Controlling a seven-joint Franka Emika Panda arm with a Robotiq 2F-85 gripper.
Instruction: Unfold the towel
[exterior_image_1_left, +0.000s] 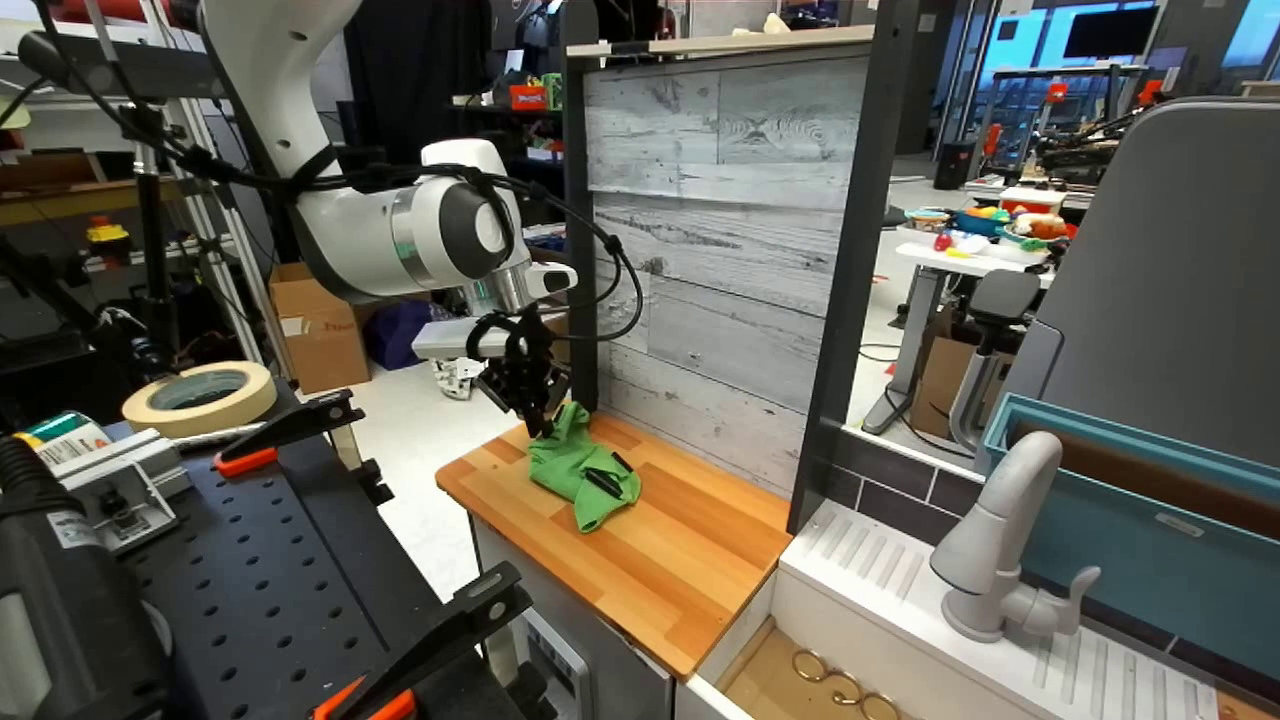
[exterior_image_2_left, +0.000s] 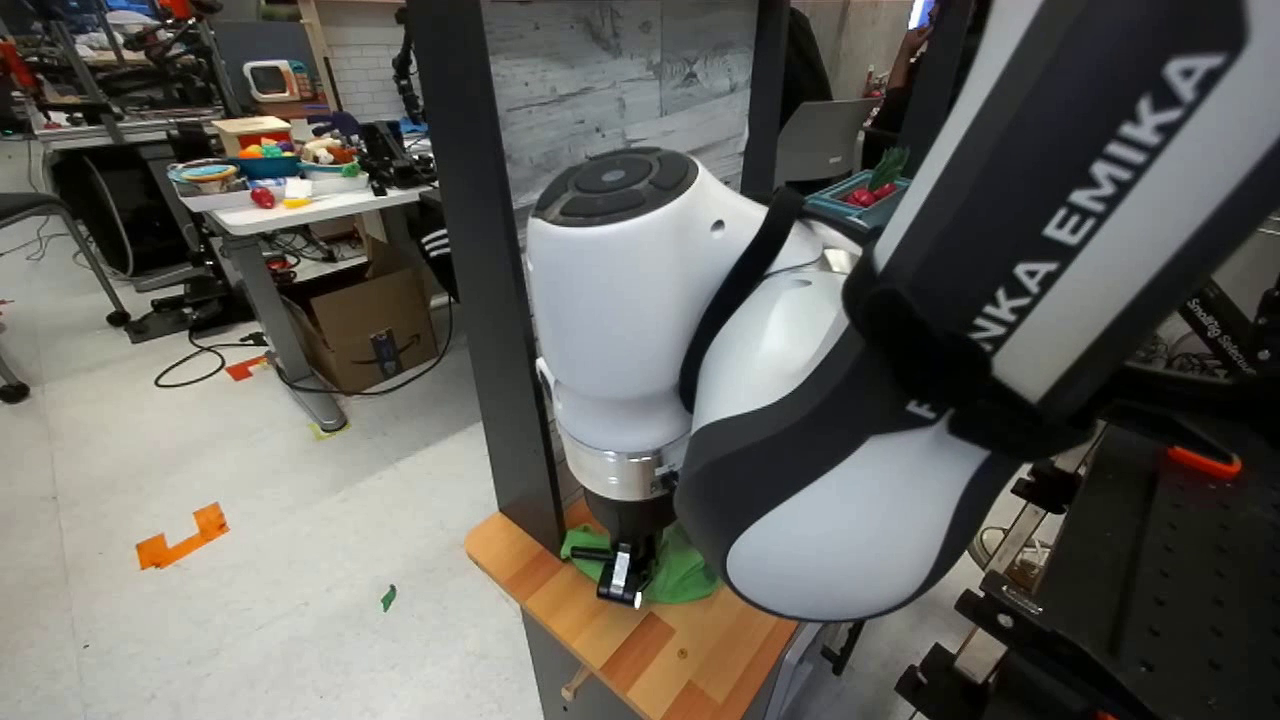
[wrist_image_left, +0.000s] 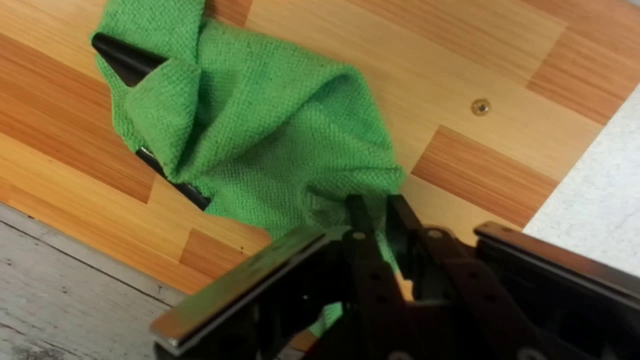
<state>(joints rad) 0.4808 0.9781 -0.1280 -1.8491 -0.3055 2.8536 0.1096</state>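
Green towel (wrist_image_left: 280, 125) lies bunched on the wooden counter (exterior_image_1_left: 690, 590), toward the end away from the sink (exterior_image_1_left: 850, 638); black pieces (wrist_image_left: 127, 57) partly tucked in its folds, can't ID them. Gripper (wrist_image_left: 377, 202) is down at one edge of the towel, fingers (wrist_image_left: 359, 216) near together with a narrow gap; can't tell whether any towel is pinched between. My read: grasp step, unfolding not done. Next move needs a sure pinch on one layer, then a low lift and slow draw away from the bulk, else the whole wad likely rides along. Containers: sink has brass-coloured rings (exterior_image_1_left: 850, 690) on its floor. Teal bin (exterior_image_1_left: 1200, 580) behind the faucet (exterior_image_1_left: 1000, 540) is brown inside, soil or liner unclear. Farther off: blue bowl (exterior_image_2_left: 265, 170) of small bright items (exterior_image_2_left: 268, 150); teal basket (exterior_image_2_left: 840, 210) holding red things (exterior_image_2_left: 865, 196) with green leaves (exterior_image_2_left: 885, 168), real or toy unknown; cardboard box (exterior_image_2_left: 350, 340), contents out of sight from here.
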